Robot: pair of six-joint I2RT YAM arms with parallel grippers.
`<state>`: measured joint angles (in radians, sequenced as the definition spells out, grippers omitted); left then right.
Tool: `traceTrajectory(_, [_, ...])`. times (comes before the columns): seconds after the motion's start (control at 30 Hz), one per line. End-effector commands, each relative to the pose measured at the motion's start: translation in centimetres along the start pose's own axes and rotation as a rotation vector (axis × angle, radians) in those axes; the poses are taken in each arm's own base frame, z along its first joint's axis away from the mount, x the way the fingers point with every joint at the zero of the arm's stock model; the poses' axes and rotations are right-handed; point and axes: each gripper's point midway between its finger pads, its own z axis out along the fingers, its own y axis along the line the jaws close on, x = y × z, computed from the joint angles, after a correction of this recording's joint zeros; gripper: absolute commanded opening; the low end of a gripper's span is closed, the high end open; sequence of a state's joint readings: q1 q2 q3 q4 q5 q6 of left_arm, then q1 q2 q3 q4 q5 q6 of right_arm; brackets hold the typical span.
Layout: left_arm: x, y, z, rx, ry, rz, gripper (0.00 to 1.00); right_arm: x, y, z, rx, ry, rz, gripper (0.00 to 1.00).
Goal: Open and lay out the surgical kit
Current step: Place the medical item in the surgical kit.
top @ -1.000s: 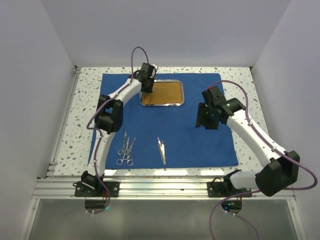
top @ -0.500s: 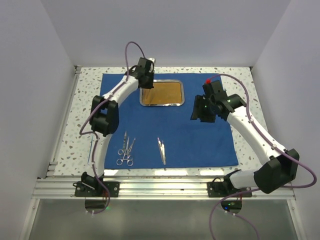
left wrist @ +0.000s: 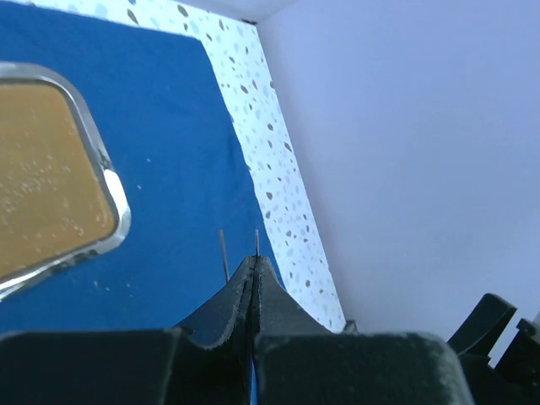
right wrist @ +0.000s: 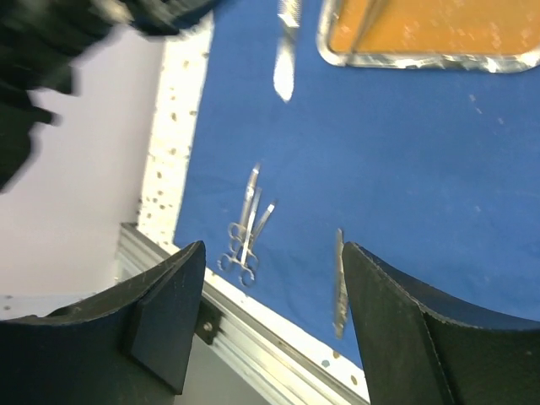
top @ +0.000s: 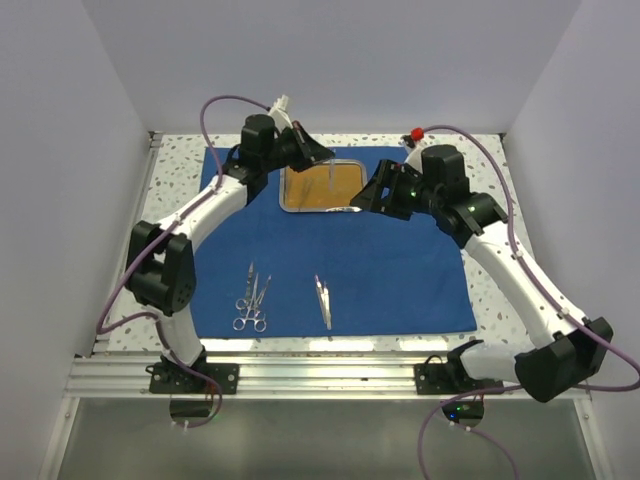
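Observation:
The royal-blue cloth (top: 400, 270) lies spread flat on the table. The steel tray (top: 285, 190) with its orange-brown inside sits at the cloth's far middle. Scissors and forceps (top: 251, 299) lie side by side at the near left, and tweezers (top: 322, 300) lie to their right. My left gripper (top: 316, 152) is shut on a slim silver instrument (top: 330, 173) that hangs over the tray; two thin tips stick out past the jaws (left wrist: 256, 241). My right gripper (top: 372, 196) is open and empty, just right of the tray's near right corner, above the cloth.
Speckled tabletop (top: 170, 230) borders the cloth on all sides. White walls close in on the left, back and right. An aluminium rail (top: 320, 375) runs along the near edge. The right wrist view shows scissors and forceps (right wrist: 245, 228), tweezers (right wrist: 339, 283) and the tray rim (right wrist: 422, 61).
My left arm has swung outward and its gripper has risen from the tray's left edge, with the slim instrument in it. My right gripper has moved up and left toward the tray.

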<state>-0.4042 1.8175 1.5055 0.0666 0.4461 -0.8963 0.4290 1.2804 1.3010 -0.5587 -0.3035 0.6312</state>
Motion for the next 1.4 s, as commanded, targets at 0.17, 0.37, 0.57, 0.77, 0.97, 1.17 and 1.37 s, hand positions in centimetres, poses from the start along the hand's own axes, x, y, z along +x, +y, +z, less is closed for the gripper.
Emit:
traceTrajectory(0.17, [2.1, -7.3, -2.2, 0.244, 0.015, -0.113, 0.00, -2.2, 3.8, -2.2, -0.154, -0.103, -0.008, 0.72])
traceTrajectory(0.37, [3.1, -10.9, -3.0, 0.303, 0.029, -0.112, 0.00, -2.2, 3.5, -2.3, -0.147, -0.118, 0.006, 0.72])
traceTrajectory(0.57, [4.1, -13.3, -3.4, 0.332, 0.050, -0.099, 0.00, -2.8, 2.4, -2.6, -0.076, -0.153, -0.020, 0.71])
traceTrajectory(0.77, [6.2, -14.8, -3.6, 0.340, 0.080, -0.083, 0.00, -3.0, 1.7, -2.5, -0.041, -0.165, -0.026, 0.71])
traceTrajectory(0.97, [7.1, -16.4, -4.0, 0.366, 0.089, -0.080, 0.00, -3.0, 0.9, -2.2, -0.002, -0.164, -0.038, 0.67])
traceTrajectory(1.17, [7.2, -16.7, -3.9, 0.370, 0.088, -0.083, 0.00, -2.5, 0.0, -1.7, 0.028, -0.147, -0.039, 0.35])
traceTrajectory(1.37, [6.9, -17.0, -3.7, 0.383, 0.081, -0.090, 0.00, -1.7, -1.0, -1.7, 0.069, -0.123, -0.051, 0.06])
